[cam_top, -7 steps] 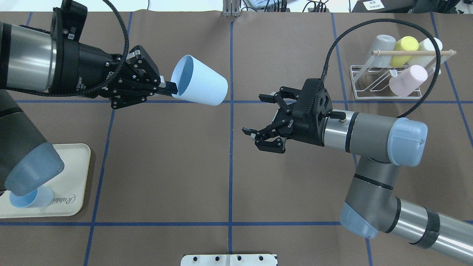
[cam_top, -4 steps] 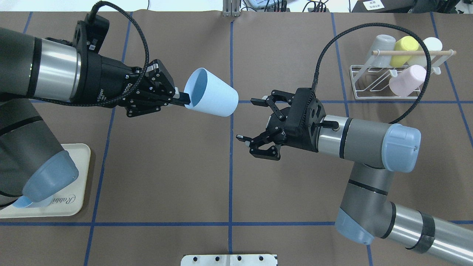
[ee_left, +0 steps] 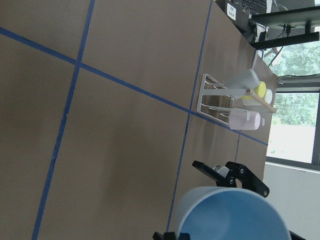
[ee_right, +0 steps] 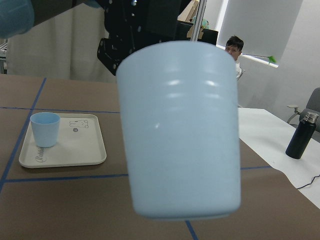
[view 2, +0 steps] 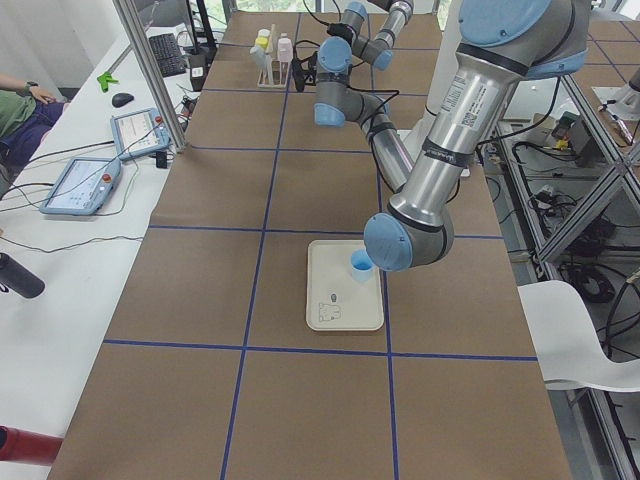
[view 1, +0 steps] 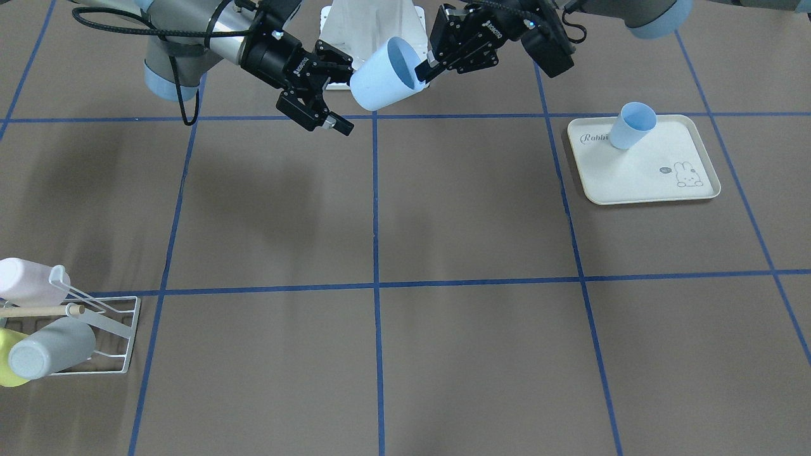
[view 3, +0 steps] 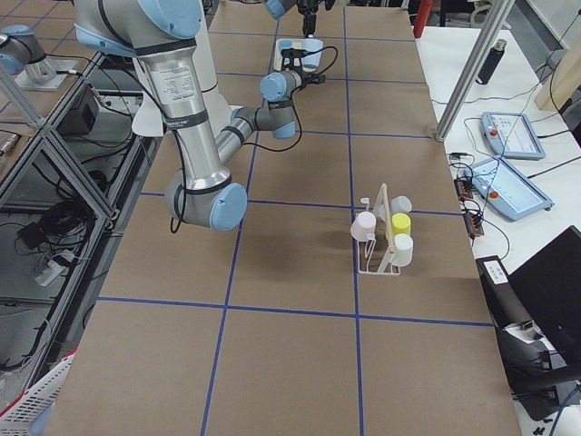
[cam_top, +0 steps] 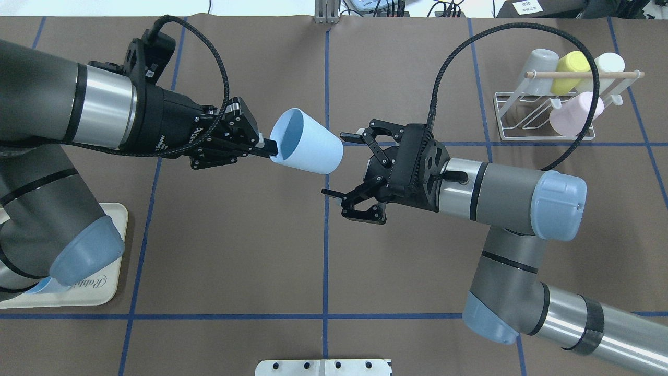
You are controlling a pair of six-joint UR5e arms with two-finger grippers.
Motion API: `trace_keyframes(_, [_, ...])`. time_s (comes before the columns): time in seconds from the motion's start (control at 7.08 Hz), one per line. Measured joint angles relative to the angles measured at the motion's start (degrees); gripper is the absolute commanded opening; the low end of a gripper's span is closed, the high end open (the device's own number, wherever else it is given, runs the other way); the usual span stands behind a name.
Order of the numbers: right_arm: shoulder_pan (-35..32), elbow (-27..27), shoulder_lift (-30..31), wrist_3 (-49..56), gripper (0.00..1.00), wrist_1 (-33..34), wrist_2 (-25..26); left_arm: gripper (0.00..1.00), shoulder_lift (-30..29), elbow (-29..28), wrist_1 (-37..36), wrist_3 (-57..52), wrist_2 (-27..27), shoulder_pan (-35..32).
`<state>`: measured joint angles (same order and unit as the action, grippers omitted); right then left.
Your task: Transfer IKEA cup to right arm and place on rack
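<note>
The light blue IKEA cup (cam_top: 308, 149) hangs on its side above the table's middle, base pointing right. My left gripper (cam_top: 267, 150) is shut on its rim, one finger inside the mouth. My right gripper (cam_top: 334, 165) is open, its fingertips (cam_top: 348, 137) just reaching the cup's base without touching it. In the front-facing view the cup (view 1: 383, 82) sits between both grippers. In the right wrist view the cup (ee_right: 180, 130) fills the middle of the frame. The white wire rack (cam_top: 543, 117) with its wooden dowel stands at the far right.
The rack holds a grey cup (cam_top: 540, 65), a yellow cup (cam_top: 571, 70), a white one and a pink cup (cam_top: 576, 112). A cream rabbit-print tray (view 1: 665, 183) with a second blue cup (view 1: 633, 125) lies on the left arm's side. A white plate (cam_top: 323, 367) sits at the near edge.
The left arm carried the cup rightward and slightly down toward the centre. The right gripper moved left toward the cup's base and stayed open.
</note>
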<state>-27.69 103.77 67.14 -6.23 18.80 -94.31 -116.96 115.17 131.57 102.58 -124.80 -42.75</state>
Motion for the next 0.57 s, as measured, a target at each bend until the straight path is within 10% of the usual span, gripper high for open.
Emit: trace_keyframes(0.57, [0.00, 0.42, -0.17, 0.94, 0.98, -0.08, 0.00, 0.00, -0.30, -0.91, -0.02, -0.10, 0.00, 0.33])
